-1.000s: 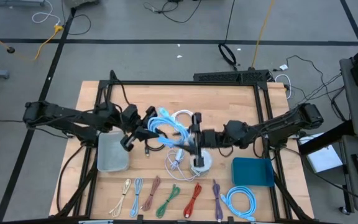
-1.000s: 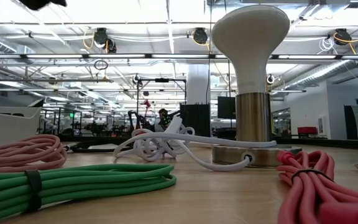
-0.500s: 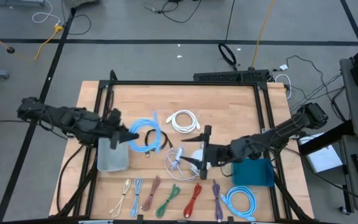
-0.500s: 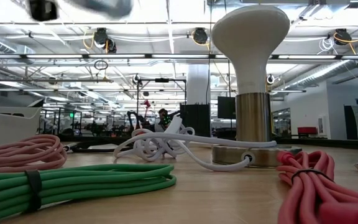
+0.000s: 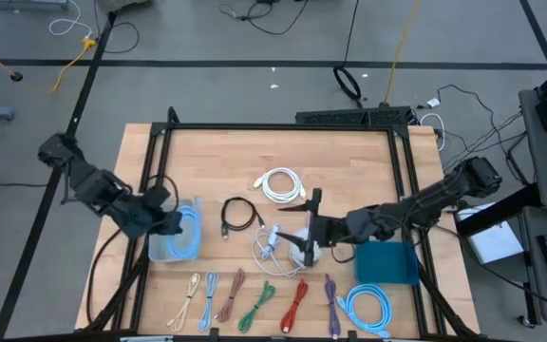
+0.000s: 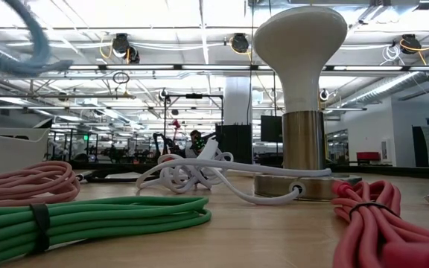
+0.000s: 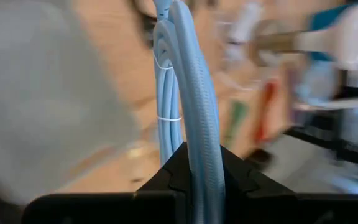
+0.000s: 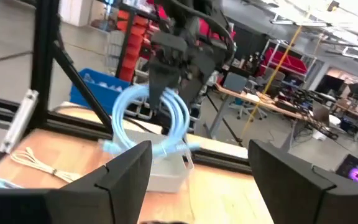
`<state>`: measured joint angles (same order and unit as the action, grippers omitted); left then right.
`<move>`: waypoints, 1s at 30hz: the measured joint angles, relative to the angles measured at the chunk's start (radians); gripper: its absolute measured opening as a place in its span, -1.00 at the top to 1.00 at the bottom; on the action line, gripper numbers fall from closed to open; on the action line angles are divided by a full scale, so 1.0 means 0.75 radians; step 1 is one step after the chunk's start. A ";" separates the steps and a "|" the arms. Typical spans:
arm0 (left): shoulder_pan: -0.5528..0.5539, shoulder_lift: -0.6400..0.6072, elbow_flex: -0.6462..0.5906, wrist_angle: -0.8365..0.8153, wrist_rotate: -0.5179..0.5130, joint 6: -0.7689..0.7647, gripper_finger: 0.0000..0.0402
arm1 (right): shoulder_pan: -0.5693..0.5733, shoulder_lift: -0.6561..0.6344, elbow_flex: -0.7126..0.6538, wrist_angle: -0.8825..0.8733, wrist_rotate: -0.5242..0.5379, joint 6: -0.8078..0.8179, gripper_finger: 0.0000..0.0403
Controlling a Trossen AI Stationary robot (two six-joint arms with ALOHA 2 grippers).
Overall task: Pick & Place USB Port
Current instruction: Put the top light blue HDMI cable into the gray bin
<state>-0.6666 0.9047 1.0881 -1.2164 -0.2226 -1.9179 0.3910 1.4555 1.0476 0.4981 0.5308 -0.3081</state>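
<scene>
A light blue coiled USB cable (image 5: 191, 231) hangs over the pale grey bin (image 5: 163, 249) at the table's left, with my left gripper (image 5: 173, 222) shut on it. The right wrist view shows that gripper (image 8: 169, 59) with the coil (image 8: 160, 118) below it and the bin (image 8: 166, 177) underneath. My right gripper (image 5: 310, 235) stands open near the table's middle, level, beside the white-headed lamp (image 5: 304, 251). Nothing is between its fingers (image 8: 126, 174). My left gripper pinches the coil's bundled strands (image 7: 199, 146) between its two fingers, at the coil's upper side. The fingers slant down from the table's left. The coil hangs below them on edge, over the bin; whether its lower end touches the bin I cannot tell.
A black cable (image 5: 238, 217), a white coil (image 5: 278, 183) and a white cable (image 5: 269, 242) lie mid-table. A teal bin (image 5: 386, 261) sits at the right. Several tied cables (image 5: 254, 304) line the near edge, with a blue coil (image 5: 367, 309) at their right end.
My left gripper has carried the blue coil from the table's middle toward the left edge and has rolled, so the coil now hangs on edge over the grey bin. My right gripper has sunk and barely moved sideways. The black cable stays on the table.
</scene>
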 joint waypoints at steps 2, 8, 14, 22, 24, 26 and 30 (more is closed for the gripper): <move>-0.062 0.030 0.071 -0.197 0.001 -0.089 0.82 | -0.008 0.000 -0.011 0.007 0.002 0.001 -0.30; -0.231 0.035 0.165 -0.472 -0.101 -0.314 0.82 | 0.005 -0.020 -0.027 0.008 0.015 0.000 -0.30; -0.273 0.054 0.153 -0.473 -0.126 -0.350 0.82 | 0.016 -0.030 -0.027 0.006 0.036 -0.006 -0.30; -0.330 0.065 0.012 -0.361 -0.087 -0.415 0.82 | 0.016 -0.034 -0.027 0.003 0.033 -0.002 -0.31; -0.344 0.066 -0.027 -0.323 -0.070 -0.431 0.82 | 0.018 -0.034 -0.027 0.004 0.032 -0.001 -0.30; -0.359 0.065 -0.059 -0.302 -0.053 -0.453 0.82 | 0.021 -0.034 -0.027 0.004 0.032 0.000 -0.31; -0.379 0.046 -0.114 -0.275 -0.022 -0.489 0.82 | 0.022 -0.034 -0.027 0.009 0.031 0.001 -0.30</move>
<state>-0.9511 0.9390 1.0027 -1.4224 -0.2394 -2.2845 0.4076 1.4300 1.0275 0.5045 0.5537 -0.3077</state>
